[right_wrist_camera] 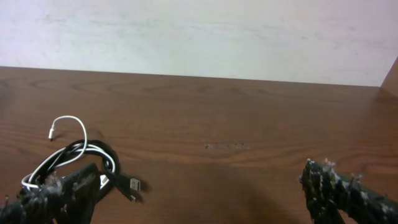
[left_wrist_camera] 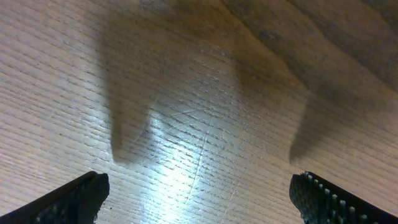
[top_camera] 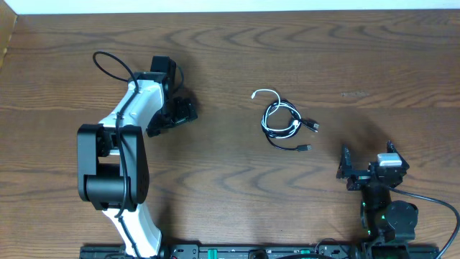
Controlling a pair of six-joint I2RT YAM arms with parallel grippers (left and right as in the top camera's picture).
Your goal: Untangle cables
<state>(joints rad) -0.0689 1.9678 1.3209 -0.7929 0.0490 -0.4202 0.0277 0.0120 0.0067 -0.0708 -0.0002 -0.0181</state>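
Note:
The cables (top_camera: 282,119) lie in a small tangled coil right of the table's centre. A short white cord (top_camera: 260,93) curls out at its top left, and two black plugs (top_camera: 314,126) stick out to the right and bottom. My right gripper (top_camera: 368,154) stands open and empty, to the coil's lower right and apart from it. In the right wrist view the cables (right_wrist_camera: 107,154) sit at the left, partly behind my left finger (right_wrist_camera: 62,193), with my right gripper (right_wrist_camera: 199,193) empty. My left gripper (top_camera: 172,119) is open, far left of the coil; the left wrist view shows my left gripper (left_wrist_camera: 199,199) over bare wood.
The wooden table (top_camera: 230,43) ends at a pale wall (right_wrist_camera: 199,31) along the far side. A thick black wire (top_camera: 108,63) loops off the left arm at the upper left. The arm bases stand at the near edge (top_camera: 237,252).

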